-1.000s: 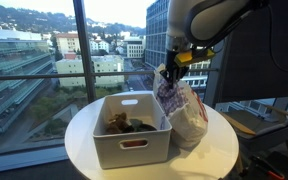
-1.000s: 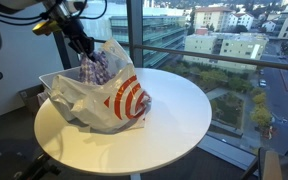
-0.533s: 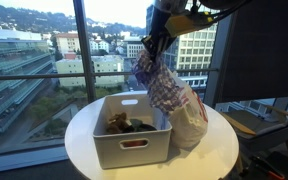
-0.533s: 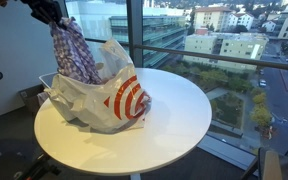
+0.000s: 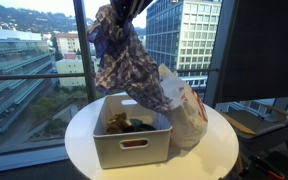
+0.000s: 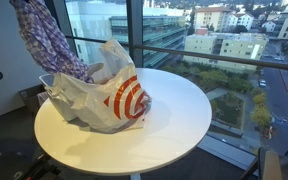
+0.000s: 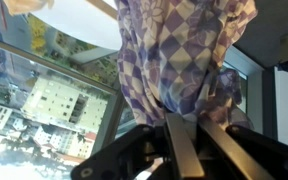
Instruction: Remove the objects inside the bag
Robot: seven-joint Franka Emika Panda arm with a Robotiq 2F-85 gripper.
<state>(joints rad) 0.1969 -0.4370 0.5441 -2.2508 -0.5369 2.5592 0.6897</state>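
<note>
The purple-and-white checked cloth bundle (image 5: pixel 124 55) hangs high over the round table, its lower end trailing toward the bag and the bin. It also shows in an exterior view (image 6: pixel 46 40) and fills the wrist view (image 7: pixel 184 50). My gripper (image 7: pixel 189 125) is shut on its top; in one exterior view the gripper is above the frame. The crinkled whitish bag with red marks (image 5: pixel 184 105) (image 6: pixel 114 95) stands open on the table beside the bin. A small brown lumpy item (image 5: pixel 115 122) and a small dark item (image 5: pixel 142 126) lie in the white bin (image 5: pixel 134 145).
The round white table (image 5: pixel 219 150) (image 6: pixel 174 130) stands next to tall windows with a vertical frame post (image 5: pixel 79 50). A railing (image 6: pixel 214 55) runs behind the table. Dark furniture (image 5: pixel 269 115) sits at one side.
The gripper has risen steeply with the cloth bundle, lifting it out of the bag until it hangs stretched above the table; the gripper has left the top of one exterior view.
</note>
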